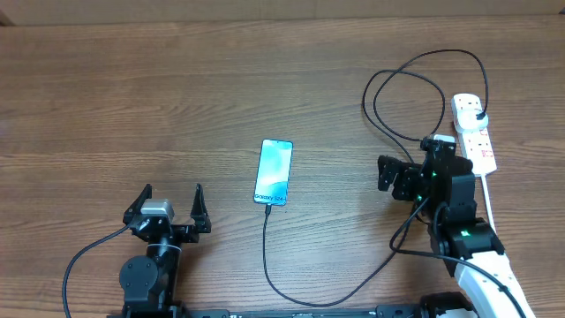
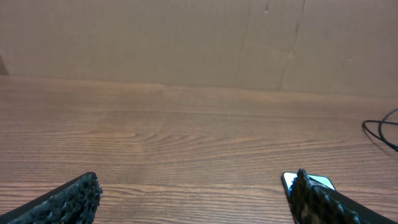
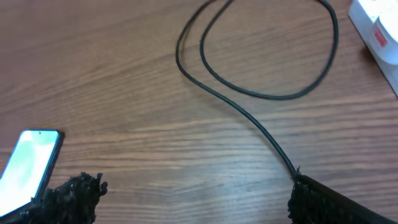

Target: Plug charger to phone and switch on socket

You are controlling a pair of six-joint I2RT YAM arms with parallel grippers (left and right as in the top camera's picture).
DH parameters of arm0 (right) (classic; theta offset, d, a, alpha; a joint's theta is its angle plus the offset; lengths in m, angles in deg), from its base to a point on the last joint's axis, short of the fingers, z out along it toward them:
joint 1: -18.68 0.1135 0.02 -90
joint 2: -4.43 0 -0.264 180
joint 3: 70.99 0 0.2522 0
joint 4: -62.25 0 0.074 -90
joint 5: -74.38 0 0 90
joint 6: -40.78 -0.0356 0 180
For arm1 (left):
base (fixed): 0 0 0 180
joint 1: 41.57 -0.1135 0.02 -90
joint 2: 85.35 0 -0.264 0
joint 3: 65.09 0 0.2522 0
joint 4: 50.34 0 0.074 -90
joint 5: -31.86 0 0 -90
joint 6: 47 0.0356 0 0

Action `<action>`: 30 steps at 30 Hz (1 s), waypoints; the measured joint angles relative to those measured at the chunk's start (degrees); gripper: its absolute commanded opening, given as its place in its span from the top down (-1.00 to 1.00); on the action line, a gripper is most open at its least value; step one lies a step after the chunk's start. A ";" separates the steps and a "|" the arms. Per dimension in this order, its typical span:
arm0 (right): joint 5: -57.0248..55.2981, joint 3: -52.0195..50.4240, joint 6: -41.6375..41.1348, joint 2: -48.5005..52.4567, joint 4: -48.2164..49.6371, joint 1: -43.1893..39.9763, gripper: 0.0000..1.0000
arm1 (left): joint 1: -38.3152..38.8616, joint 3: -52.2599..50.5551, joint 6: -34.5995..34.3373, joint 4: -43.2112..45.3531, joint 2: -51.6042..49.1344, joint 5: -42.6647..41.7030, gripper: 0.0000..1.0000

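The phone (image 1: 274, 172) lies face up mid-table, its blue-teal screen lit. It also shows in the right wrist view as the phone (image 3: 31, 158) at lower left, and in the left wrist view as the phone (image 2: 314, 182) behind my right finger. The charger (image 1: 265, 256), a thin black cable, reaches the phone's near edge; whether its tip is seated I cannot tell. It loops right and far to a black plug (image 1: 477, 109) in the white socket (image 1: 475, 140). My left gripper (image 1: 172, 196) stands open and empty near the front. My right gripper (image 1: 410, 161) is open, with the cable (image 3: 249, 115) running beside one finger.
The socket's white cord (image 1: 487, 208) runs toward the front beside my right arm. The cable's big loop (image 1: 415, 88) lies on the wood at the far right. A cardboard wall (image 2: 199, 37) closes the table's far side.
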 measured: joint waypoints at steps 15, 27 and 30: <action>2.21 -12.22 -0.02 -7.63 15.72 -0.02 -1.00 | 0.00 0.00 0.00 0.00 0.00 0.00 -0.99; 3.37 -19.21 -0.02 -15.08 22.01 -0.02 -1.00 | 0.00 0.00 0.00 0.02 0.00 0.02 -0.99; 3.34 -20.76 0.00 -17.70 22.12 -0.02 -1.00 | 0.00 0.00 0.00 0.02 0.00 0.02 -0.99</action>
